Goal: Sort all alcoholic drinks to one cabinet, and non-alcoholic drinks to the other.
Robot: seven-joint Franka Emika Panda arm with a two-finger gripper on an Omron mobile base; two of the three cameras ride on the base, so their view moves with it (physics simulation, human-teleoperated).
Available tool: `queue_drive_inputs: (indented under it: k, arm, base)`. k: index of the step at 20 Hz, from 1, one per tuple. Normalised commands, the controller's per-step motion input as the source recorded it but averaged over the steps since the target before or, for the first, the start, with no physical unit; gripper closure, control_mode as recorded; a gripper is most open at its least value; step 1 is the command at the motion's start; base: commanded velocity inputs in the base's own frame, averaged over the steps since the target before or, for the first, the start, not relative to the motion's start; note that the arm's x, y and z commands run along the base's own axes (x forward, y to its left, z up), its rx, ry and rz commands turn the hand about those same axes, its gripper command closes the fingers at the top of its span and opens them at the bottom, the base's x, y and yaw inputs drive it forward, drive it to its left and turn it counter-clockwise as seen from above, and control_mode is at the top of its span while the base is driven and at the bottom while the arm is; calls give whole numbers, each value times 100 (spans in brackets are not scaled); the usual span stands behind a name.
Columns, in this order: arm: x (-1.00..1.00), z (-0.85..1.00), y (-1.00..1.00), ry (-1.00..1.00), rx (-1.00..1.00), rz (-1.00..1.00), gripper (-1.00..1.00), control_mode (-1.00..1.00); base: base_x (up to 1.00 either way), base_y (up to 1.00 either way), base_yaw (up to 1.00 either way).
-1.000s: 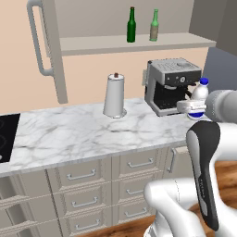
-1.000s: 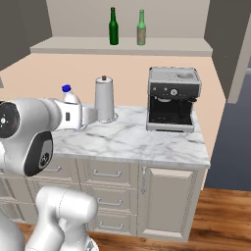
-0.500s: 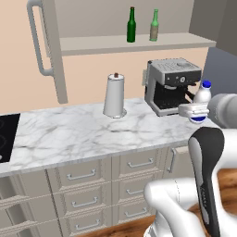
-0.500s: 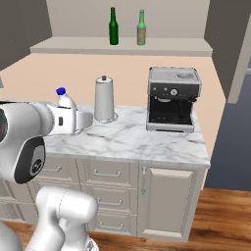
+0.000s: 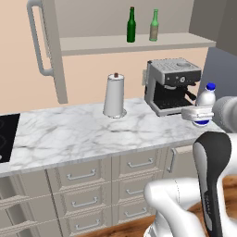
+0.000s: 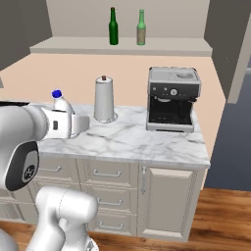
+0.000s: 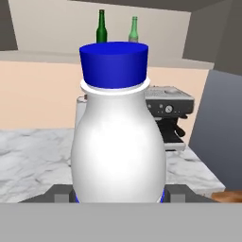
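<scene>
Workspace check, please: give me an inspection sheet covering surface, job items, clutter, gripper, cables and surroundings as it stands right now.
Surface: marble counter, a dark cooktop corner at its left end.
Job's things: white bottle with blue cap upright in the gripper, in front of the counter; dark green bottle and paler green bottle standing apart on the open shelf.
Clutter: paper towel roll and coffee machine on the counter.
Gripper: gripper shut on the white bottle's body, a finger on each side.
Cables: nothing seen.
Surroundings: drawers and a cabinet door below the counter, wood floor.
</scene>
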Motion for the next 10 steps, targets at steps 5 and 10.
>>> queue_drive_inputs:
  k: [5,10]
  arm:
    - [0,0,0,0,0,0,100,100]
    - [0,0,0,0,0,0,100,100]
  base:
    - [-22,1,-1]
    - [-59,4,0]
